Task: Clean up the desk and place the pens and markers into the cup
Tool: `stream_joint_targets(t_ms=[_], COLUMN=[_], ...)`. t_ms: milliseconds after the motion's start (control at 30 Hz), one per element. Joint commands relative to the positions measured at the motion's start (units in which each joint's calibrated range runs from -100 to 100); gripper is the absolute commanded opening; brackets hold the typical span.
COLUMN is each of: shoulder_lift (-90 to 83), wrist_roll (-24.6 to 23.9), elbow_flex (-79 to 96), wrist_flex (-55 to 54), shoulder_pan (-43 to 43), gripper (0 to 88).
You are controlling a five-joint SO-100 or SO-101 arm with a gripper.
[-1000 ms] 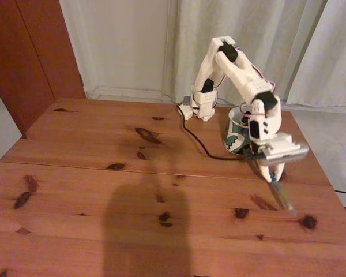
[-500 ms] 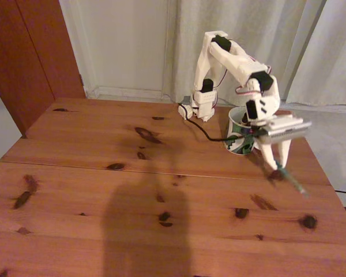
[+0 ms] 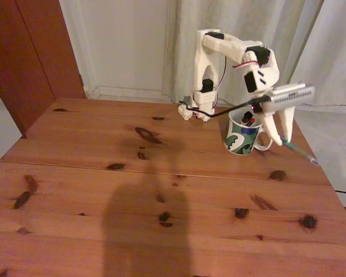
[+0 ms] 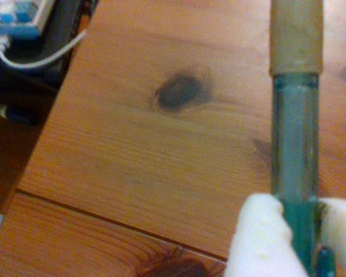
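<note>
My gripper [image 3: 282, 137] hangs in the air just right of the cup [image 3: 240, 134], shut on the slim teal-green pen [image 3: 300, 151], which slants down to the right above the desk [image 3: 132, 190]. The wrist view shows that pen [image 4: 295, 144] running up the frame between my two white fingertips [image 4: 259, 236], with my gripper [image 4: 300, 242] shut on it. The cup is a white mug with a green, blue and black pattern, and dark sticks with a red end [image 3: 247, 121] stand inside it.
The arm's base [image 3: 203, 107] stands at the desk's far edge with a black cable trailing from it. The desk's right edge [image 3: 323, 173] lies close under the pen. In the wrist view, a white cable [image 4: 34, 55] and clutter lie beyond the desk edge.
The arm has lifted the teal-green pen off the desk and carried it up and back, from low near the front right knots to beside the cup.
</note>
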Motion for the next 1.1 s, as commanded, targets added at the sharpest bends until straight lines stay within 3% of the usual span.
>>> stream_joint_targets(t_ms=[0, 333, 1067], shoulder_lift=[-6.5, -23.6, -53.4], wrist_roll=[0.4, 2.2, 7.1], elbow_flex=[-0.1, 14.6, 54.6], wrist_flex=[1.7, 1.6, -19.4], shoulder_pan=[0.4, -0.4, -1.8], gripper=[0.8, 0.8, 0.7])
